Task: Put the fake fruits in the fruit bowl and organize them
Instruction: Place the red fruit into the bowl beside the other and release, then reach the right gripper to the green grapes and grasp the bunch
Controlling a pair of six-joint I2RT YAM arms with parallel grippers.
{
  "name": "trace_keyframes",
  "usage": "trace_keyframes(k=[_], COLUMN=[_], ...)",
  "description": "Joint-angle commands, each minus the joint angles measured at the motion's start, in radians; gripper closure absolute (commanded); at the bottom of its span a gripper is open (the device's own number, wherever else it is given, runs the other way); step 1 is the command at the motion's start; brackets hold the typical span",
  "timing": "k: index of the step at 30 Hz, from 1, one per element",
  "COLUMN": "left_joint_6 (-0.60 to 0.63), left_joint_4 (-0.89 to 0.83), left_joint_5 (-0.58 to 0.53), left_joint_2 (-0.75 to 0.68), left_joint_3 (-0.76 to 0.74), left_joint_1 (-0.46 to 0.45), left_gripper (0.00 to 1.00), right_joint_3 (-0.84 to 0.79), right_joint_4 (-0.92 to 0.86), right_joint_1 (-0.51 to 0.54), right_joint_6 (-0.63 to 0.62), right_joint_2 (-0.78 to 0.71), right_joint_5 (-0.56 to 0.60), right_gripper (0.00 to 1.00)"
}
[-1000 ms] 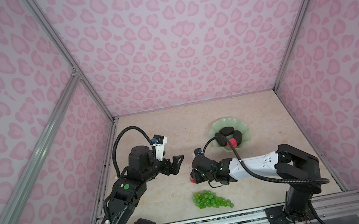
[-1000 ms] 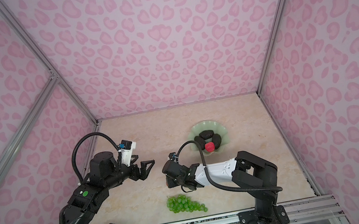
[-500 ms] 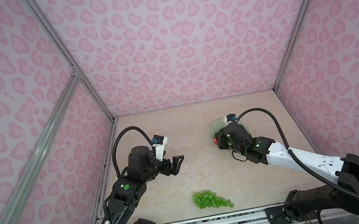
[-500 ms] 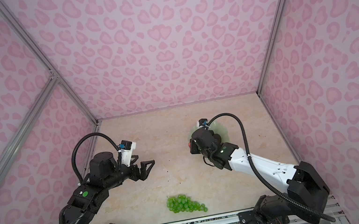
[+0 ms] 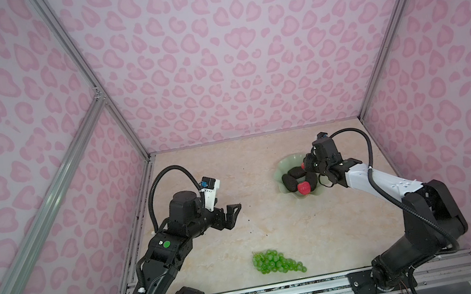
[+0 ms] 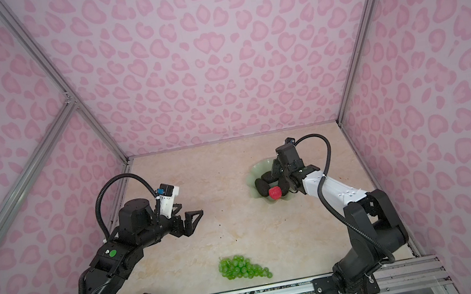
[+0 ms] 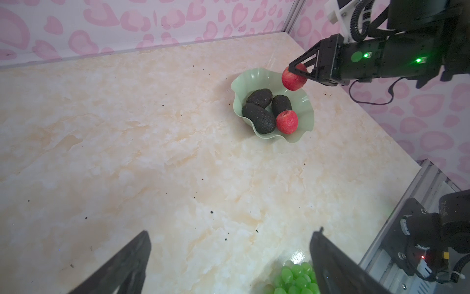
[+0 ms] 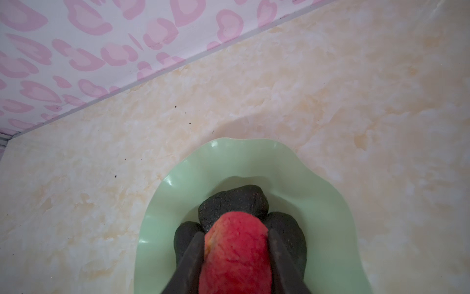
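No text, brand or number can be read. A tiny mark (image 5: 160, 243) on the left arm (image 5: 152, 275) is illegible.

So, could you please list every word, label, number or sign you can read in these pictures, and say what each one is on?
No text can be read.
Green round sticker on the left arm: plain, no text.
Tiny white mark beside it: too small to read.
Fruit bowl: no lettering.

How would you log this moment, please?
right gripper: red apple held over fruit bowl | left gripper: open | grapes: on table
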Motion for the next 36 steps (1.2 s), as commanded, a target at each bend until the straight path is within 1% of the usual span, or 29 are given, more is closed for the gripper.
trace_keyframes(k=[1, 4, 5, 7, 9, 10, 11, 14, 17, 20, 23, 25, 27, 30, 32, 34, 36], left_joint_6=[0.009, 0.014, 0.015, 0.016, 0.019, 0.02, 0.02, 0.018, 0.021, 0.022, 0.021, 0.022, 0.022, 0.021, 0.022, 0.023, 0.021], left_joint_4=[0.003, 0.0, 0.0, -0.001, 0.001, 0.004, 0.005, -0.001, -0.002, -0.004, 0.003, 0.002, 0.0, 0.0, 0.001, 0.005, 0.006], left_joint_5=[0.001, 0.012, 0.01, 0.012, 0.012, 0.011, 0.01, 0.019, 0.014, 0.006, 0.002, 0.006, 0.016, 0.014, 0.013, 0.015, 0.019], left_joint_2=[0.016, 0.03, 0.03, 0.03, 0.025, 0.022, 0.023, 0.028, 0.022, 0.008, -0.003, -0.002, -0.002, -0.004, -0.008, -0.01, -0.008], left_joint_3=[0.006, 0.015, 0.015, 0.014, 0.011, 0.009, 0.008, 0.012, 0.012, 0.006, -0.002, 0.001, 0.006, 0.003, 0.006, 0.005, 0.003], left_joint_1=[0.002, 0.002, 0.002, 0.003, 0.002, 0.003, 0.003, 0.003, 0.003, 0.003, 0.003, 0.003, 0.003, 0.003, 0.003, 0.003, 0.003], left_gripper=[0.01, 0.01, 0.01, 0.01, 0.01, 0.02, 0.02, 0.01, 0.02, 0.02, 0.02, 0.02, 0.02, 0.02, 0.02, 0.02, 0.02], right_joint_3=[0.028, 0.047, 0.045, 0.045, 0.049, 0.054, 0.058, 0.051, 0.024, -0.069, -0.179, -0.255, -0.338, -0.459, -0.495, -0.492, -0.482], right_joint_4=[0.038, 0.041, 0.044, 0.043, 0.031, 0.024, 0.018, 0.01, -0.011, 0.032, 0.091, 0.131, 0.185, 0.315, 0.352, 0.322, 0.287], right_joint_1=[-0.007, -0.01, -0.01, -0.008, -0.009, -0.009, -0.008, -0.007, 0.0, 0.046, 0.164, 0.266, 0.372, 0.522, 0.604, 0.687, 0.74], right_joint_6=[-0.034, -0.025, -0.021, -0.013, -0.018, -0.02, -0.023, -0.036, -0.039, -0.068, -0.123, -0.17, -0.232, -0.25, -0.251, -0.265, -0.267], right_joint_2=[0.085, 0.136, 0.141, 0.145, 0.142, 0.135, 0.125, 0.066, -0.026, -0.154, -0.26, -0.305, -0.346, -0.391, -0.39, -0.366, -0.328], right_joint_5=[-0.046, -0.068, -0.07, -0.065, -0.061, -0.061, -0.062, -0.058, -0.061, -0.146, -0.237, -0.315, -0.368, -0.404, -0.391, -0.32, -0.283], right_gripper=[0.72, 0.71, 0.69, 0.58, 0.46, 0.41, 0.39, 0.34, 0.32, 0.28, 0.24, 0.22, 0.2, 0.15, 0.14, 0.13, 0.14])
